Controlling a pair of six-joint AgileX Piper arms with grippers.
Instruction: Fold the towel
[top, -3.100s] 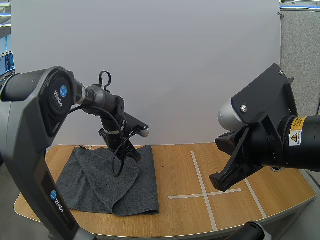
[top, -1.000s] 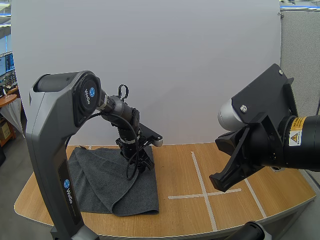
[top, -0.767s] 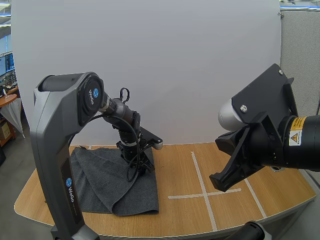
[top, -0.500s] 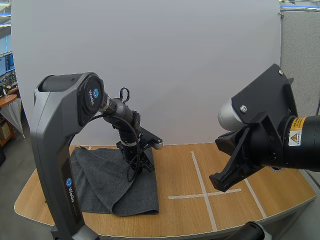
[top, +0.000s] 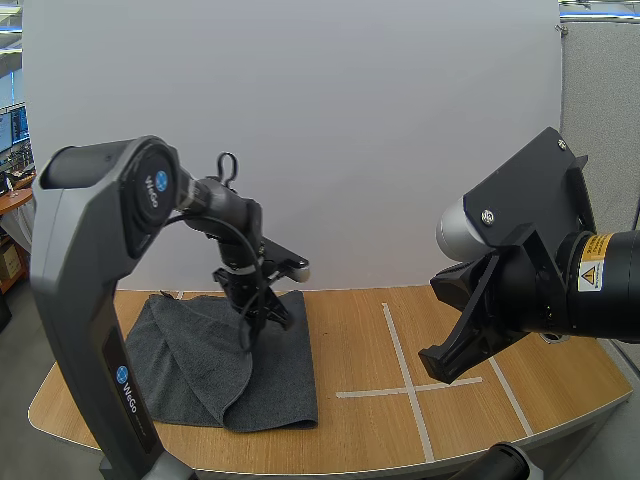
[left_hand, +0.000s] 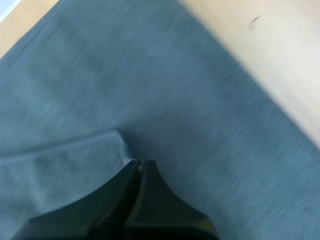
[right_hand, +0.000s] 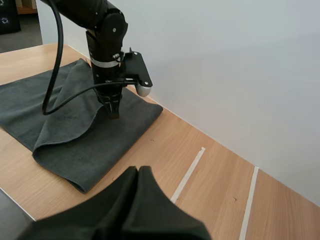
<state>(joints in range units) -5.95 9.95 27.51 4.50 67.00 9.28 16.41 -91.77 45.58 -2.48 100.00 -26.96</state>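
A dark grey towel lies on the left part of the wooden table, with one flap folded over from the left so a curved edge runs across it. My left gripper points down over the towel's far right part, close to the surface, its fingers together and the folded flap's edge pinched between them. In the left wrist view the shut tips sit at the folded flap's corner on the towel. My right gripper is shut on nothing, high above the table, looking toward the towel and the left gripper.
White tape lines form a cross on the bare wood right of the towel. A white wall stands directly behind the table. My right arm hangs over the right side.
The left arm has swung left and its gripper has shifted slightly left and down over the towel. The right arm has kept its place, but the towel's flap has been drawn left.
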